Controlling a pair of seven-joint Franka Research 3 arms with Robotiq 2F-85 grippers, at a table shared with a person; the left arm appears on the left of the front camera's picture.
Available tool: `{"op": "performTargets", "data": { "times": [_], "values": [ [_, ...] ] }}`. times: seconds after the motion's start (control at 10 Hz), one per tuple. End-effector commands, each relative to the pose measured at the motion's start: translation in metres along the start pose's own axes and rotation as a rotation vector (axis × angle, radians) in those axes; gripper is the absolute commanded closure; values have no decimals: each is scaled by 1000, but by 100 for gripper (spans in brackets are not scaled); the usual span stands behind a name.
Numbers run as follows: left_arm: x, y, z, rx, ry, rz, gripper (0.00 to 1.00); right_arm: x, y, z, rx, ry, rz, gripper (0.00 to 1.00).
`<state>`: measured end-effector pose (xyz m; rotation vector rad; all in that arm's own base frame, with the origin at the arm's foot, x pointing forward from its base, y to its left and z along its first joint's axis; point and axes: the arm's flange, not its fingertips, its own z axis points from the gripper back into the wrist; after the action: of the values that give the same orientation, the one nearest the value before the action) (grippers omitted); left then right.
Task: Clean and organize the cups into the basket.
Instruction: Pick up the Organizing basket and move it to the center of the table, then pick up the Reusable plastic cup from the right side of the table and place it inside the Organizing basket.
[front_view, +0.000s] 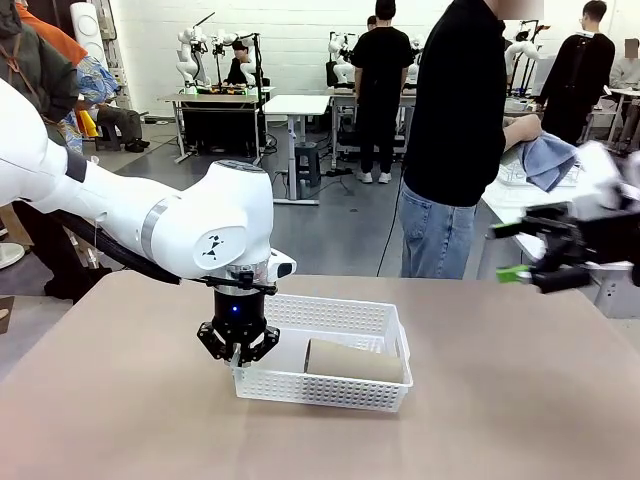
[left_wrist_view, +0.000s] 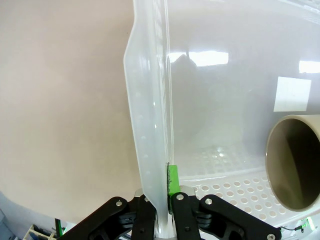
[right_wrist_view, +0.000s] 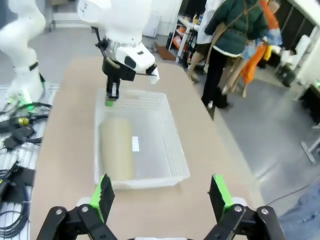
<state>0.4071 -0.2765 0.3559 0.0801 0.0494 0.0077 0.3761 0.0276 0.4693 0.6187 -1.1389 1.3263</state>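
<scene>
Nearest up, the left claw (front_view: 238, 350) is clamped on the left end wall of the white basket (front_view: 330, 388), pinching the plastic. One tan tube (front_view: 352, 360) lies on its side inside, along the near wall. Off right, the right claw (front_view: 512, 252) hangs above the table (front_view: 500, 400), fingers spread, holding nothing. Across the table a person (front_view: 460, 120) holds a blue cloth (front_view: 548, 160).

Left arm (front_view: 130, 215): enters from the upper left of the front view, with the wrist turned straight down at lower centre-left. Left gripper (front_view: 238, 352): vertical, jaws clamped on the left end wall of the basket (front_view: 320, 388), one green pad (left_wrist_view: 173, 180) pressed against that wall's inner face. Right gripper (front_view: 512, 251): raised at the right edge, fingers level and pointing toward frame left, jaws wide apart.
</scene>
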Motion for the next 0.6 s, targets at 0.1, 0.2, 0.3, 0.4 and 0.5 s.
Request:
{"op": "performTargets", "data": {
  "times": [0.1,0.2,0.3,0.4,0.5],
  "values": [
    [0,-1,-2,4,1,-2,100,-77,-7,51,24,-73,7,0],
    [0,-1,-2,4,1,-2,100,-94,-7,62,22,-112,-24,0],
    [0,-1,-2,4,1,-2,100,-108,-8,70,17,-131,-46,0],
    [0,-1,-2,4,1,-2,100,-118,-10,76,45,-132,-109,0],
    [0,-1,-2,4,1,-2,100,-129,-15,76,32,-147,-112,0]
  ]
}}
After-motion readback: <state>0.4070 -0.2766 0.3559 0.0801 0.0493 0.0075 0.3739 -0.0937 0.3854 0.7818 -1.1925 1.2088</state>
